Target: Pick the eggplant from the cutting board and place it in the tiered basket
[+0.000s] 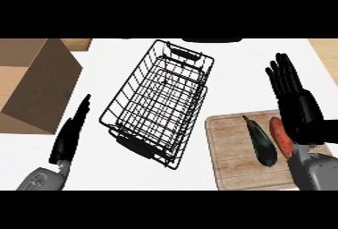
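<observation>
Eggplant (261, 143) lies lengthwise on the cutting board (231, 156), untouched, with an orange carrot (281, 136) just beside it on the side away from the tiered basket (158, 100). Right hand (297, 105) stands over the board's far right corner, fingers straight and holding nothing. Left hand (71, 132) rests left of the basket, fingers extended. The black wire basket sits left of the board. A cardboard box (36, 85) stands beyond the left hand.

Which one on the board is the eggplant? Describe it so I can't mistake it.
Find the wooden cutting board right of the black wire basket. Two long vegetables lie on it; the eggplant is the dark green-black one on the left, beside the orange carrot.
</observation>
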Tool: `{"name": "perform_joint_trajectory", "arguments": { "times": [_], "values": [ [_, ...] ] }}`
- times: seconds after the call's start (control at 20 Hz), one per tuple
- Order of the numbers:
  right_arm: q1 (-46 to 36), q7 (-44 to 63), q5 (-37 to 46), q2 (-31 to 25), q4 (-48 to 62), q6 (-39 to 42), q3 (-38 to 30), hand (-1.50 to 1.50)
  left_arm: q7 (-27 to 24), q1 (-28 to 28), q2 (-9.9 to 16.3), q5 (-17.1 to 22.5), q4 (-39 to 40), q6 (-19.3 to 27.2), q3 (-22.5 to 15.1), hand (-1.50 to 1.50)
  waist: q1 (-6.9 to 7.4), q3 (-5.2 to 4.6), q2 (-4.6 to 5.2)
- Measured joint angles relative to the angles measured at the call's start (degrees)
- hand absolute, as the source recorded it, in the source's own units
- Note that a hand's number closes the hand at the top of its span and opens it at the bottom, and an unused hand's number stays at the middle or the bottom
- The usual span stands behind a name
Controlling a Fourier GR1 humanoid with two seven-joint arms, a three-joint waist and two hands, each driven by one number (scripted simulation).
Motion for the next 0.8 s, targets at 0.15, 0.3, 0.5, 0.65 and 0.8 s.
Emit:
{"name": "perform_joint_trajectory", "arguments": {
  "times": [0.15,0.3,0.5,0.65,0.8],
  "values": [
    [0.45,0.42,-1.11,0.28,-1.51,2.56,0.74,1.50,-0.24,1.13,0.42,1.62,-2.85,-1.75,2.25,0.00,0.12,0.06,0.63],
    [-1.40,2.04,-2.97,0.84,-1.39,5.83,2.79,1.50,-0.66,0.84,0.96,5.98,-5.17,-5.04,5.46,0.00,0.55,0.08,0.96],
    [2.80,9.37,6.91,-2.94,4.48,-2.63,1.71,-1.50,0.10,1.39,0.07,9.26,-6.71,-6.74,6.39,0.00,-0.15,-0.31,1.24],
    [5.34,12.25,12.50,-0.66,4.98,-9.94,2.74,-1.50,1.24,2.45,0.12,11.63,-8.93,-8.35,7.42,0.00,-0.01,-0.10,1.18],
    [4.51,15.86,17.45,-2.49,3.41,-11.04,4.03,-1.50,3.22,1.96,0.32,13.02,-10.45,-9.67,8.74,0.00,0.00,0.00,1.18]
  ]
}}
